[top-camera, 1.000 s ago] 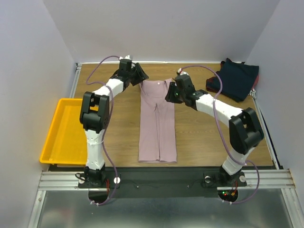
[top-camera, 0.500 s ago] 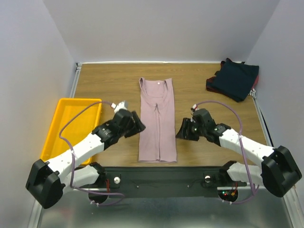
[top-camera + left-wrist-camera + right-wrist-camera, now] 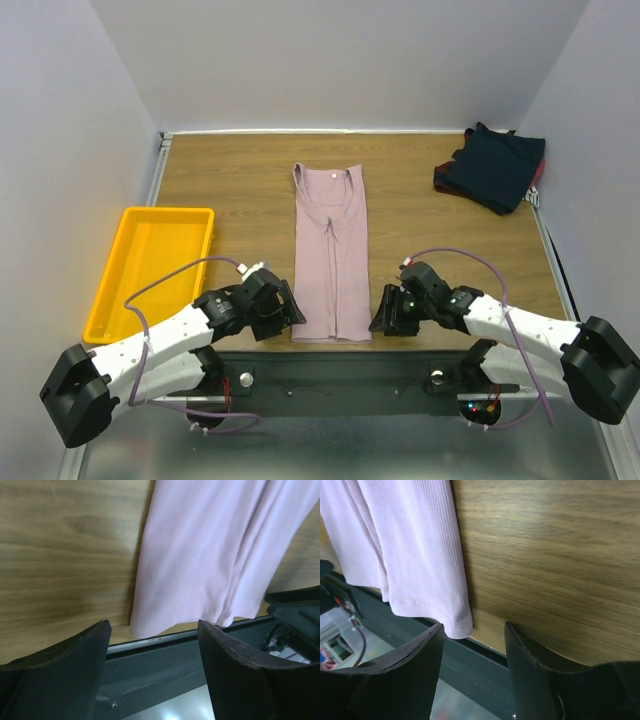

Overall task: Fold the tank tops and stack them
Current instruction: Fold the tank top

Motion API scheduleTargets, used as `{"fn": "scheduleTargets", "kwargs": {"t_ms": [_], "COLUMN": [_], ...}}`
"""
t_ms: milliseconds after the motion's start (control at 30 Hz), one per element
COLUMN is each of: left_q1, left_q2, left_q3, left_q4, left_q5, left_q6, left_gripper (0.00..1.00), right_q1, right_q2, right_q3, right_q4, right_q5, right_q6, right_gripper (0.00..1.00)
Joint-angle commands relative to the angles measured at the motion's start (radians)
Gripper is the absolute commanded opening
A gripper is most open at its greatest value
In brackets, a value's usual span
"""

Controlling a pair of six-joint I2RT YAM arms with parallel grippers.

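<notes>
The pink tank top (image 3: 331, 255) lies flat in a long narrow strip down the middle of the table, neck at the far end and hem at the near edge. My left gripper (image 3: 291, 313) sits low by the hem's left corner, open and empty. In the left wrist view the pink tank top (image 3: 200, 555) lies just beyond the open left gripper (image 3: 154, 647). My right gripper (image 3: 379, 319) is open at the hem's right corner. In the right wrist view that corner of the pink tank top (image 3: 456, 622) lies just beyond the tips of the right gripper (image 3: 472, 647). Dark navy tank tops (image 3: 495, 166) are heaped at the back right.
A yellow tray (image 3: 150, 270) stands at the table's left side. The dark metal rail (image 3: 330, 368) of the near table edge runs right under both grippers. Grey walls close in the back and both sides.
Both arms have drawn back from the top's neck end to its near hem and dropped low. The pink top lies as it did half a second ago. The right jaws stand wider.
</notes>
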Motion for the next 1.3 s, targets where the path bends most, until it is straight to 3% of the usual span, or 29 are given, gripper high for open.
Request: {"fn": "scheduleTargets", "kwargs": {"t_ms": [0, 500, 900, 933, 967, 1100, 1267], "left_q1": [-0.039, -0.065, -0.065, -0.066, -0.066, -0.066, -0.088], "left_q2": [0.019, 0.085, 0.105, 0.104, 0.104, 0.133, 0.151], "left_q3": [-0.042, -0.073, -0.093, -0.093, -0.091, -0.071, -0.051], "left_q4": [0.012, 0.066, 0.104, 0.11, 0.112, 0.123, 0.136], "left_q5": [0.036, 0.002, -0.013, -0.015, -0.015, -0.015, -0.013], "left_q6": [-0.052, -0.075, -0.056, -0.053, -0.049, -0.02, 0.007], "left_gripper": [0.8, 0.63, 0.36, 0.27, 0.24, 0.02, 0.0], "right_q1": [0.025, 0.091, 0.091, 0.091, 0.091, 0.091, 0.091], "right_q2": [-0.011, 0.053, 0.023, 0.026, 0.026, 0.07, 0.092], "right_q3": [-0.043, -0.109, -0.146, -0.145, -0.142, -0.123, -0.105], "right_q4": [0.051, 0.149, 0.151, 0.154, 0.152, 0.16, 0.163], "right_q5": [-0.005, 0.024, 0.11, 0.121, 0.121, 0.136, 0.141], "right_q6": [0.073, 0.176, 0.228, 0.223, 0.219, 0.203, 0.179], "right_gripper": [0.58, 0.48, 0.45, 0.45, 0.44, 0.32, 0.1]}}
